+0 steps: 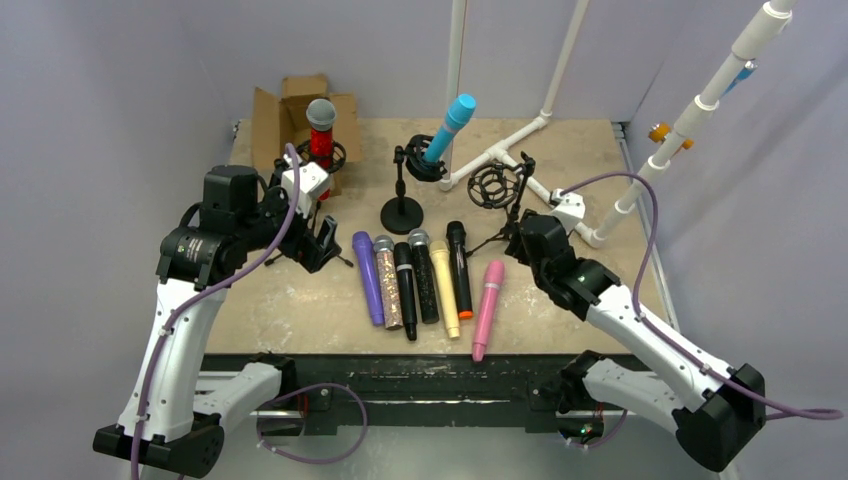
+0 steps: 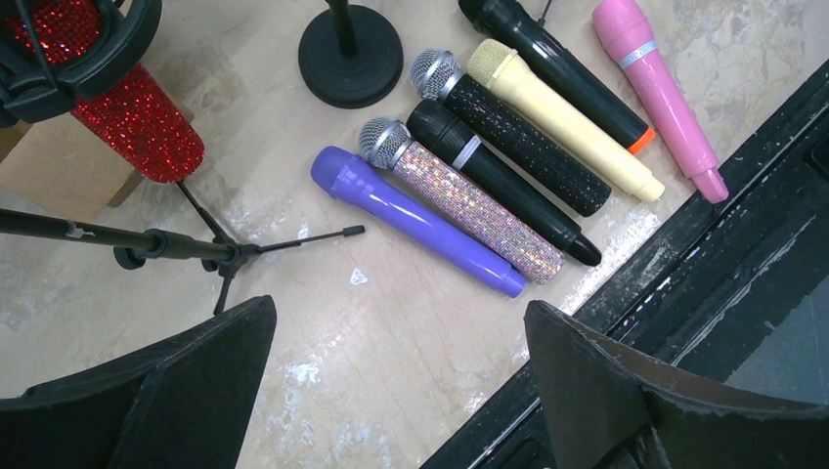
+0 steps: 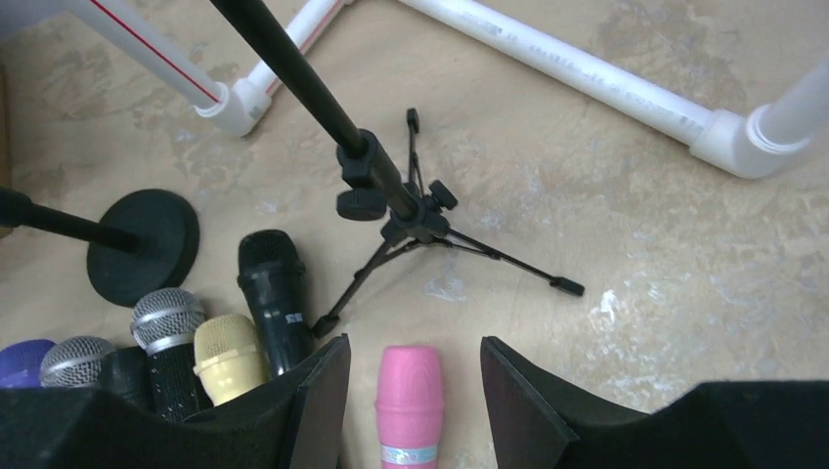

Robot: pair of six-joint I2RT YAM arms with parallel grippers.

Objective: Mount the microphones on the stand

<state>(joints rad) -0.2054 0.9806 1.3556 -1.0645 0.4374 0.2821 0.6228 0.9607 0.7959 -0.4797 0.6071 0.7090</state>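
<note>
Over the tan surface (image 3: pixel 606 195) my right hand (image 3: pixel 413 344) hovers half-open above the pink microphone (image 3: pixel 410 410) at bottom centre, clear of it, while my left hand (image 2: pixel 399 308) hangs wide and empty.

Right wrist view: the bottom edge is cutting off the pink microphone (image 3: pixel 410 405); a finger (image 3: pixel 293 420) of the right end effector (image 3: pixel 411 344) is hiding the body of the cream microphone (image 3: pixel 227 363). Left wrist view: the top edge is cropping the red glitter microphone (image 2: pixel 137 122) and the orange-tipped black microphone (image 2: pixel 572 78).
</note>
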